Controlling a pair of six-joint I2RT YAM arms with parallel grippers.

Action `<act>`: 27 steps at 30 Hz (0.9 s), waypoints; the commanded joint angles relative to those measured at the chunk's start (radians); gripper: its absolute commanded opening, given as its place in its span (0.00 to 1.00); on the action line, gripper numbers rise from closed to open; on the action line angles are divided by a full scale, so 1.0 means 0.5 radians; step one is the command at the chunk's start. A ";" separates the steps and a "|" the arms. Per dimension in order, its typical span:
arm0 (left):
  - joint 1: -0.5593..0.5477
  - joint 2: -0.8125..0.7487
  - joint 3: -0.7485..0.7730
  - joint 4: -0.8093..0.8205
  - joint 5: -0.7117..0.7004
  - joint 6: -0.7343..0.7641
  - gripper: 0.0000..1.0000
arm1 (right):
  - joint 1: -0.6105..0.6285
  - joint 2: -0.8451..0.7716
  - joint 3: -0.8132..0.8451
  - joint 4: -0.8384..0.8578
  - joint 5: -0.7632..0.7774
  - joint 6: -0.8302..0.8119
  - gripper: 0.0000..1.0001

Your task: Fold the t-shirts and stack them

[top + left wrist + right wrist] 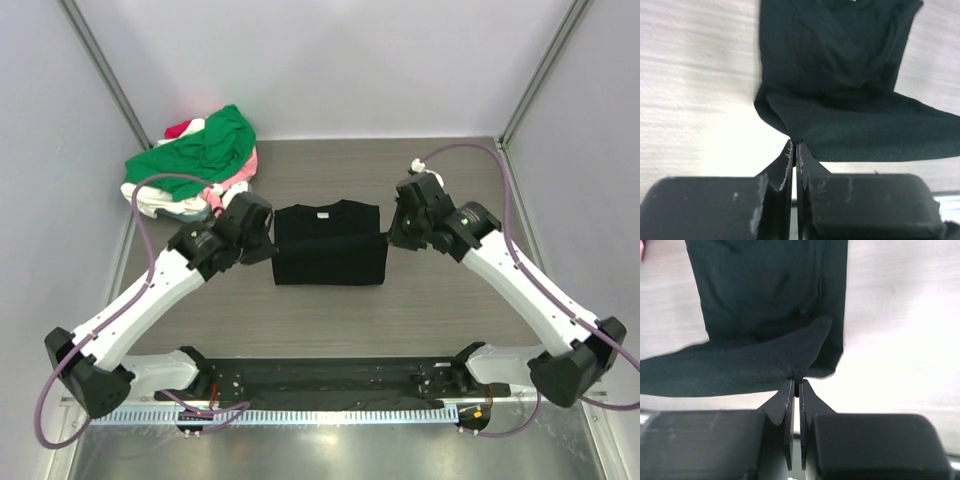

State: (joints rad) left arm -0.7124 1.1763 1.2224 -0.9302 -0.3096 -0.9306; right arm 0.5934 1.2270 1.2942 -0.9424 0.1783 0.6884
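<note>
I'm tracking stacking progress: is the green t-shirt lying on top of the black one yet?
No, the green t-shirt tops the heap in the far-left corner, apart from the black t-shirt at mid-table.

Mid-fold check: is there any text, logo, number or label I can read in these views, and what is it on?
No readable text in any view.
On the black t-shirt, a white tag at the collar: too small to read.
On the pile of shirts at the far left: no print shows.
Both wrist views: plain black cloth only, no markings.
</note>
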 commanded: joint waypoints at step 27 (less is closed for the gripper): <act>0.931 2.021 1.597 0.005 0.606 0.548 0.16 | -0.607 1.714 1.200 0.223 -0.203 -0.383 0.01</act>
State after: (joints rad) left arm -0.3061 2.0647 1.8957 -0.8574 -0.0380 -0.7021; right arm 0.3363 1.9846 1.7813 -0.7952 0.0360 0.5179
